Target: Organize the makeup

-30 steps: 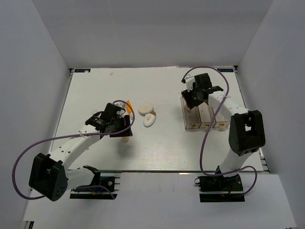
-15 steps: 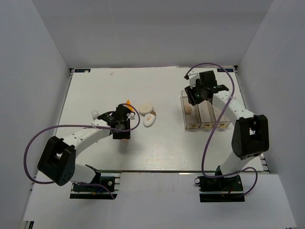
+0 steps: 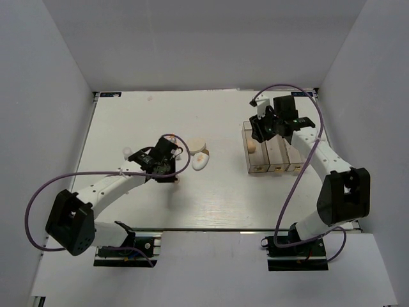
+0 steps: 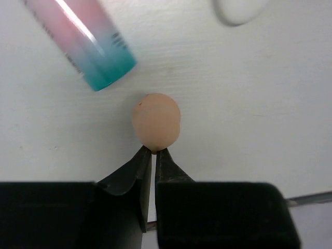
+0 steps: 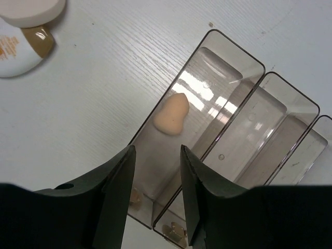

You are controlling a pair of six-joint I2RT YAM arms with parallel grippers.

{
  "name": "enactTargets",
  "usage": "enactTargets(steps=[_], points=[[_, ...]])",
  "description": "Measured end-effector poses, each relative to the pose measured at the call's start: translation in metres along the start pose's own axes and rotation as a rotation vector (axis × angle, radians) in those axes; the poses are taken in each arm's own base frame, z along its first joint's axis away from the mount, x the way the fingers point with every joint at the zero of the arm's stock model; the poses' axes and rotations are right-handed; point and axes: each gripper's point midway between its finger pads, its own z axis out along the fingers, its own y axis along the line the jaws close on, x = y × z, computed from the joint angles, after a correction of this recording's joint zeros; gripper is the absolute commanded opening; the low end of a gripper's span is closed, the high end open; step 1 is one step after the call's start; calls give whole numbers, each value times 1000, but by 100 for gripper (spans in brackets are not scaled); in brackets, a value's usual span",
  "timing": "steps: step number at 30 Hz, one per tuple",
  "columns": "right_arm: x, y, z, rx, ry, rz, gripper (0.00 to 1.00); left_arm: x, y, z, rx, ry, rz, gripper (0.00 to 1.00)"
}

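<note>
Top view: the clear 3-compartment box point(image 3: 248, 167) sits right of centre on the counter point(image 3: 128, 115), w/ my right jaws above its far end. One beige sponge point(image 3: 253, 146) lies in the leftmost compartment. The round cream compact point(image 3: 196, 146) and white oval piece point(image 3: 200, 161) sit touching near frame centre. My left wrist is just left of them, and a second sponge point(image 3: 175, 181) peeks out below it. Left wrist view: my left jaws are nearly closed, a thin slit between them, tips pinching only the narrow end of that second sponge point(image 4: 155, 118), which lies mid-frame. The pink-blue tube point(image 4: 83, 36) is at upper left, its teal end just beside the sponge but apart from it, and the edge of the oval piece point(image 4: 238, 10) is at upper right. I judge the step to be picking up this sponge, and the hold looks thin. It's soft and may squirm out, so I'd lift slowly, or re-open and take it round the fat body, w/o nudging the tube. Right wrist view: my right jaws are moderately wide, holding nothing, hovering over the box point(image 5: 244, 97). The first sponge point(image 5: 170, 115) lies on its side in the left compartment. I see no makeup in the middle one, and the third is only partly in frame. The compact point(image 5: 31, 10) and oval piece point(image 5: 15, 52) are at upper left, outside the box. Sponge no. 2 prob. belongs w/ its twin.
</note>
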Motion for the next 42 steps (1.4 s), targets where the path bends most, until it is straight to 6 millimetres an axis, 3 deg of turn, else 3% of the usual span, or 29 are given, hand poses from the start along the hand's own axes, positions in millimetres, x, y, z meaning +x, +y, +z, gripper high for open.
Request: enactTargets(steps=[5, 11, 14, 15, 18, 24, 30, 33, 36, 38, 42], points=[[-7, 5, -15, -10, -44, -6, 46, -44, -41, -41, 169, -131, 25, 2], [0, 1, -23, 36, -54, 25, 41, -104, -111, -80, 442, -273, 84, 2], [3, -13, -27, 107, -54, 69, 29, -135, -155, -78, 583, -314, 114, 2], [3, -18, -30, 132, -58, 83, 19, -141, -166, -74, 614, -315, 121, 2], [4, -33, -41, 213, -83, 127, 8, -155, -203, -49, 706, -299, 138, 2], [3, -48, -68, 316, -159, 175, 3, -148, -261, 5, 851, -212, 148, 3], [19, -51, -69, 332, -153, 209, 3, -140, -309, 25, 967, -181, 160, 3], [28, -50, -66, 324, -137, 218, 10, -140, -326, 27, 992, -183, 170, 10], [30, -49, -66, 316, -135, 225, 23, -139, -335, 30, 986, -184, 176, 31], [29, -48, -66, 310, -140, 222, 28, -136, -337, 32, 972, -185, 180, 42], [27, -45, -67, 295, -149, 215, 32, -131, -334, 42, 922, -166, 172, 54]])
